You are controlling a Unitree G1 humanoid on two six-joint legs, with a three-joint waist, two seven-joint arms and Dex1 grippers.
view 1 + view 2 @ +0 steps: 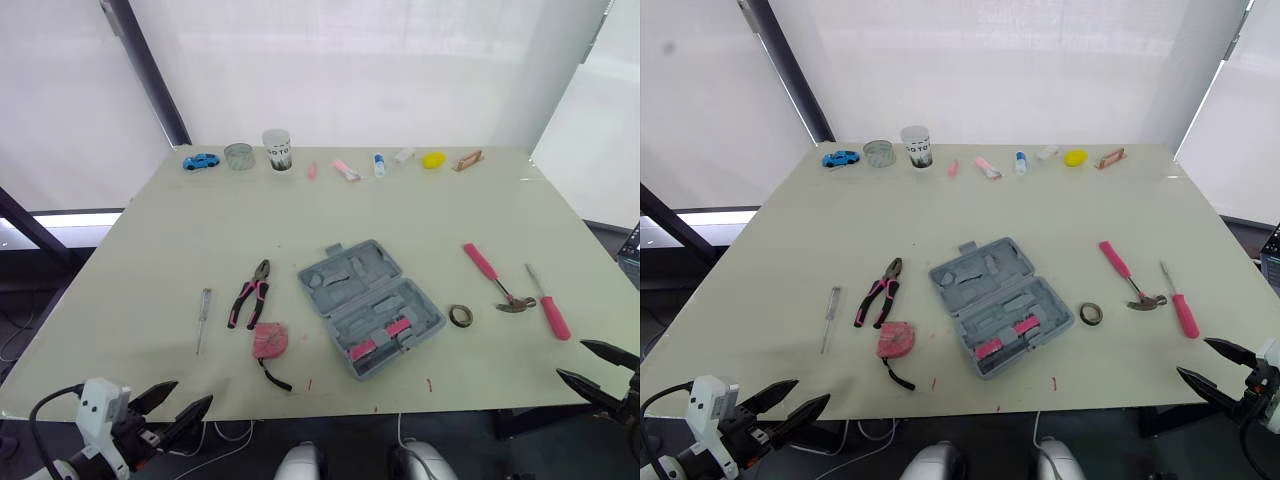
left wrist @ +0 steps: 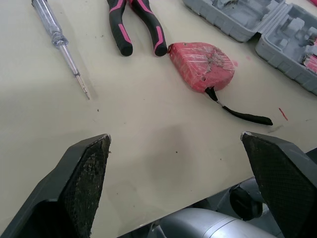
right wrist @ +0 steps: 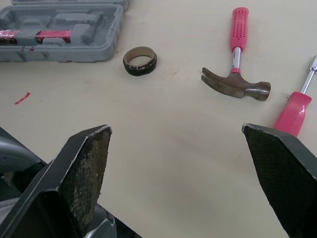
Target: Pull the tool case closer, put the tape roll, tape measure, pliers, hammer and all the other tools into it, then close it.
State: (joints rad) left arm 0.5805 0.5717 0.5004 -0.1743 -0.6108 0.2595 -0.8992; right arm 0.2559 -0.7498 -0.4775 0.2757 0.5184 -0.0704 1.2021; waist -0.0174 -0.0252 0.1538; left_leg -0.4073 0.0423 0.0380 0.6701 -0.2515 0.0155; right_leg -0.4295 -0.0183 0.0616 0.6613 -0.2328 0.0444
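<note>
Tool case (image 1: 371,308): laid open near the middle of the counter (image 1: 300,220), both halves flat, so its trays are exposed for loading; it is judged not yet pulled closer.
Tape roll (image 1: 460,316): lies flat just beside the case at 3 o'clock.
Hammer (image 1: 497,282): left farther out at 3 o'clock, with a pink screwdriver (image 1: 548,305) beyond it, within the right arm's side.
Pliers (image 1: 250,293): placed at 9 o'clock of the case.
Tape measure (image 1: 270,341): set at 8 o'clock, strap trailing toward the near edge.
Clear screwdriver (image 1: 204,318): farthest out at 9 o'clock.
Left gripper (image 1: 192,392): held at the near edge, fingers (image 2: 84,178) spread wide and holding nothing.
Right gripper (image 1: 572,359): held off the near right corner, fingers (image 3: 81,173) likewise spread, nothing between them.
</note>
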